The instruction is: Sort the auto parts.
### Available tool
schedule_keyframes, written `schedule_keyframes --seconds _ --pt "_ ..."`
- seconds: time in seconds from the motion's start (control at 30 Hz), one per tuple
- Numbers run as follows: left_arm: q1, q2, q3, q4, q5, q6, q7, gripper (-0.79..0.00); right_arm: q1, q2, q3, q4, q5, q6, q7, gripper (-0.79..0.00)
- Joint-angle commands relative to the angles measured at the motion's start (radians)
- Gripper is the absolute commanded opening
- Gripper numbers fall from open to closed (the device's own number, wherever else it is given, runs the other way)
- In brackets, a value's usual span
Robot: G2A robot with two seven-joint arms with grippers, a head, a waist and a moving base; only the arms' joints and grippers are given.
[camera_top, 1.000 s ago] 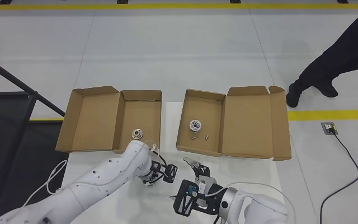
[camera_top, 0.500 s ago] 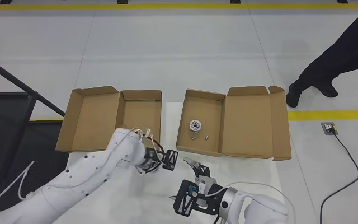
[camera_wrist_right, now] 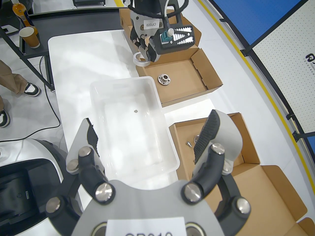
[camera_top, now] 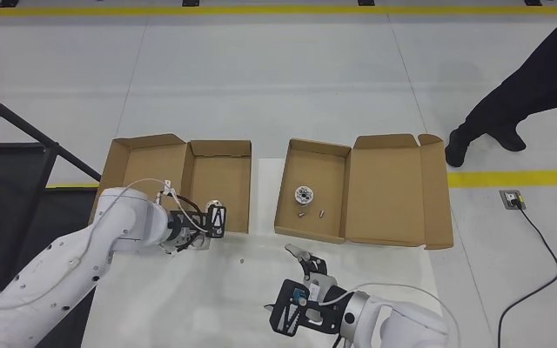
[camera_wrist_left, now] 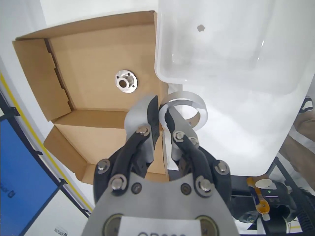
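Top view: L box [camera_top: 219, 174] lay at 12 o'clock of your L gripper [camera_top: 209, 228], which hung just short of the box's near wall. Its fingers pinched the ring [camera_wrist_left: 196, 105] by its wall, one inside, one outside, ring about flat. In the box the flange [camera_wrist_left: 126, 81] sat mid-floor w/ open room around. At 4 o'clock lay the clear bin [camera_wrist_right: 123, 81], one small part [camera_wrist_right: 135, 110] in it. R gripper [camera_wrist_right: 150, 128] hovered by the bin's near end, fingers spread, empty. L arm was nearer; you'd prob. need to clear that wall.
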Motion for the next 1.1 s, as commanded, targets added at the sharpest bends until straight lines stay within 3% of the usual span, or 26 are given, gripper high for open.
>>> schedule_keyframes --seconds 0.0,0.43,0.83,1.07 --pt "0.002 0.0 -0.001 -0.002 0.0 0.001 -0.001 -0.785 0.0 0.0 0.0 0.0 0.0 0.0 0.0 0.0" --pt "0.01 -0.001 -0.005 0.02 0.028 0.033 0.024 -0.785 0.0 0.0 0.0 0.0 0.0 0.0 0.0 0.0" --pt "-0.087 -0.038 -0.045 0.31 -0.063 0.008 0.215 -0.785 0.0 0.0 0.0 0.0 0.0 0.0 0.0 0.0" --pt "-0.133 -0.074 -0.013 0.405 -0.085 -0.036 0.302 -0.785 0.0 0.0 0.0 0.0 0.0 0.0 0.0 0.0"
